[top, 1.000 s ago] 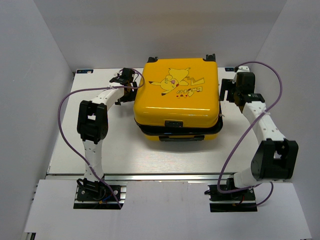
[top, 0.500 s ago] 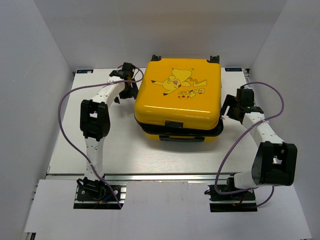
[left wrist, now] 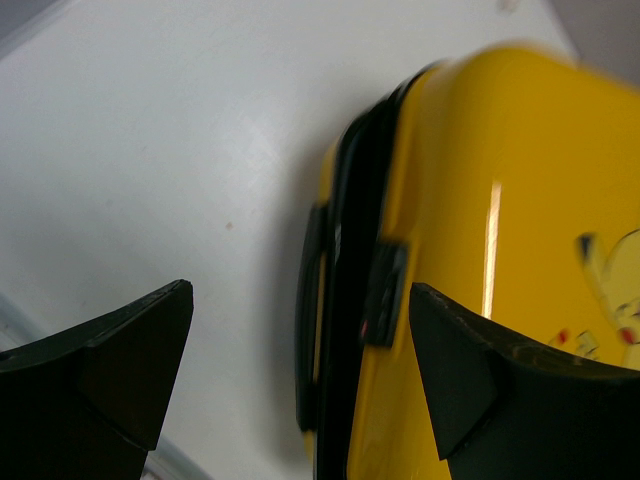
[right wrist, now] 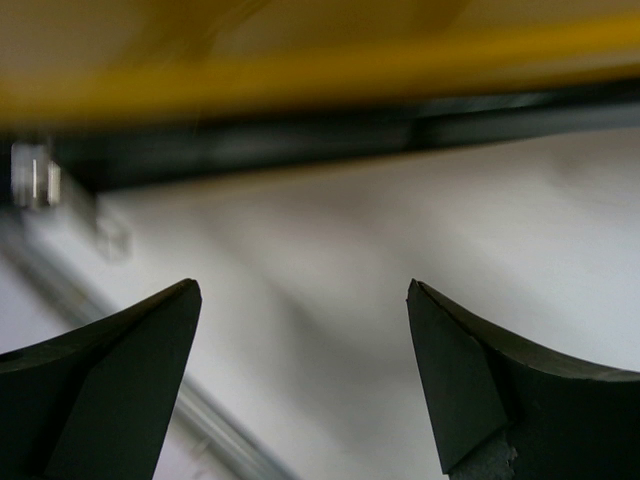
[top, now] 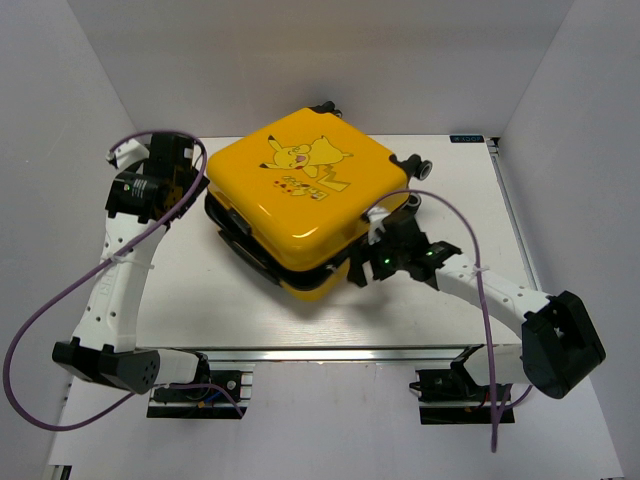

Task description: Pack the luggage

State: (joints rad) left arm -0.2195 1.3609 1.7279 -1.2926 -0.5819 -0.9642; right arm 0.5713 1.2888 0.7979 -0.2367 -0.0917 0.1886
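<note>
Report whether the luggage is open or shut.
Shut: the luggage has both yellow shells meeting along the black zipper trim. Zipped: cannot tell.

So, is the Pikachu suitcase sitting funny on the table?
Yes. The yellow suitcase sits crooked on the table, one corner pointing at the near edge instead of a flat side. Nothing looks spilled or broken.
</note>
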